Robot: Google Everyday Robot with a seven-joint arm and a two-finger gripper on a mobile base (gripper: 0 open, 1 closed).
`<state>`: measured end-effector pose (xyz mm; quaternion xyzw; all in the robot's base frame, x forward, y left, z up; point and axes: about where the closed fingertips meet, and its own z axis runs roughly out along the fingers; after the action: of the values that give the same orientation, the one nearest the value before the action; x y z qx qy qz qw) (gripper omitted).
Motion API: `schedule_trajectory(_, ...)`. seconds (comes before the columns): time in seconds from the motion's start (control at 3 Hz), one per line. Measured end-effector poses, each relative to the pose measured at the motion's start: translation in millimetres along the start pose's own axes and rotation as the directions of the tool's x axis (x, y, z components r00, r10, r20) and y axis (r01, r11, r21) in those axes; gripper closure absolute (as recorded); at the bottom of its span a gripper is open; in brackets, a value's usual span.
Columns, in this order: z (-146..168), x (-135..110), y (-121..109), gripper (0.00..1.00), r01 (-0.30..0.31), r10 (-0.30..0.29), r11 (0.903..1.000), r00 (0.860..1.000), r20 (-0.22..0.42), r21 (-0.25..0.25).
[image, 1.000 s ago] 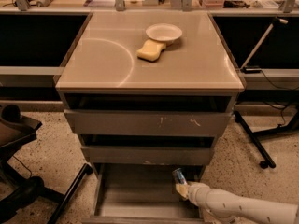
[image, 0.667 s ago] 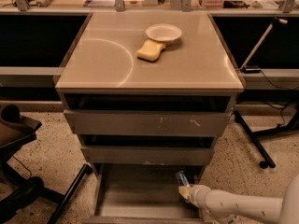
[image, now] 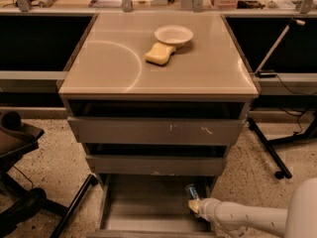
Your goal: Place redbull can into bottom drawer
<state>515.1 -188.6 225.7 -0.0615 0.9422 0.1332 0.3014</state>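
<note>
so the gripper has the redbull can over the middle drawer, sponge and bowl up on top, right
Not the middle drawer: the camera view shows the gripper holding the redbull can over the open bottom drawer. Sponge and bowl are on top.

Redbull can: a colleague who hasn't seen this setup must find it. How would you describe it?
Find the grey cabinet with three drawers; its bottom drawer is pulled open. At that drawer's right side, the gripper holds the redbull can tilted. It is slim, blue and silver, unlike the yellow sponge and white bowl on top.
</note>
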Motion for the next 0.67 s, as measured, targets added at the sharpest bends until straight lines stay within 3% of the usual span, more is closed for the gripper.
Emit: schedule_trajectory(0.67,70,62,-28,1.00,-0.075,0.077,0.9969,0.989,-0.123,0.023)
